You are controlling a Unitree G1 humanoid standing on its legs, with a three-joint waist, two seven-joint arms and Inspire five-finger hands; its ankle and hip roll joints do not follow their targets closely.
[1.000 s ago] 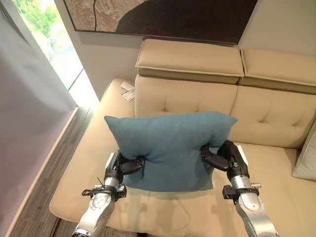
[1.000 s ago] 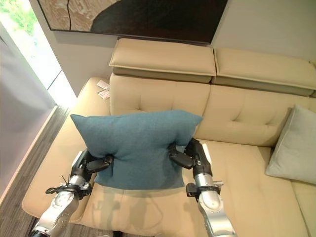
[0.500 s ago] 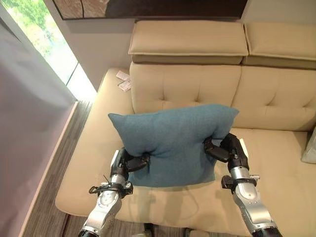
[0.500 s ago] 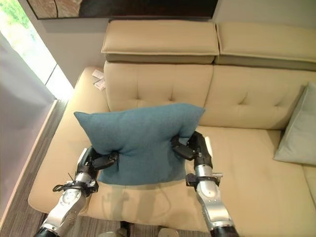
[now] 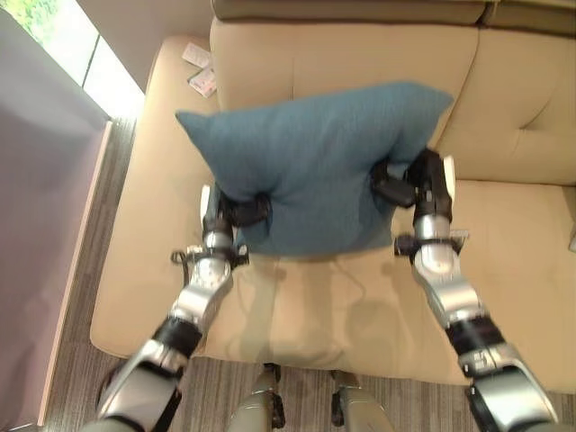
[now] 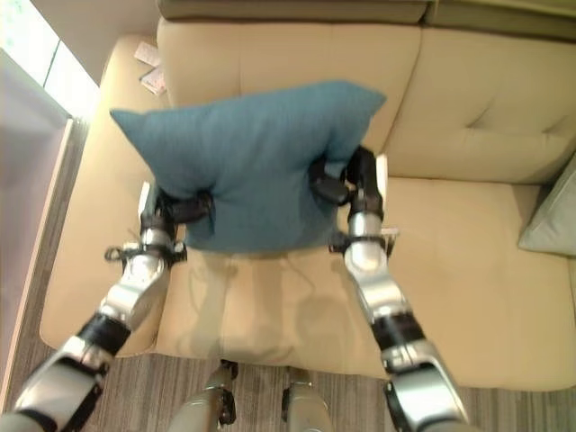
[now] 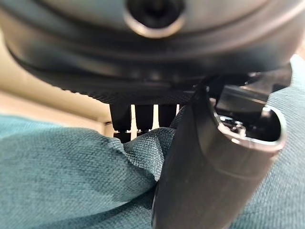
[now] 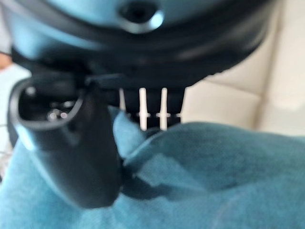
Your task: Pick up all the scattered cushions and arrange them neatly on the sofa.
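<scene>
While both arms reach forward over the seat of the beige sofa (image 5: 297,297), a teal-blue cushion (image 5: 315,162) hangs upright between the two hands, its lower edge just above the seat and its upper part in front of the tufted backrest (image 5: 351,54). The left hand (image 5: 236,211) pinches the cushion's lower left side: in the left wrist view its thumb (image 7: 209,181) presses into the fabric from the near face while its fingers (image 7: 143,117) curl in behind a bunched fold. The right hand (image 5: 407,184) grips the cushion's right side in the same way, with the thumb (image 8: 81,157) on the front and the fingers (image 8: 150,112) tucked over the back of a pinched ridge of cloth. The cushion dents inward where each hand squeezes it, and its top corners flare out wider than the middle. On the sofa's broad left armrest (image 5: 157,108), near its far end, lie two small white cards (image 5: 202,72). At the right edge of the right eye view, a pale grey-green cushion (image 6: 553,220) leans on the seat, well apart from the held one. Beyond the armrest, grey wood-look floor (image 5: 90,225) runs beside a bright window (image 5: 63,45).
</scene>
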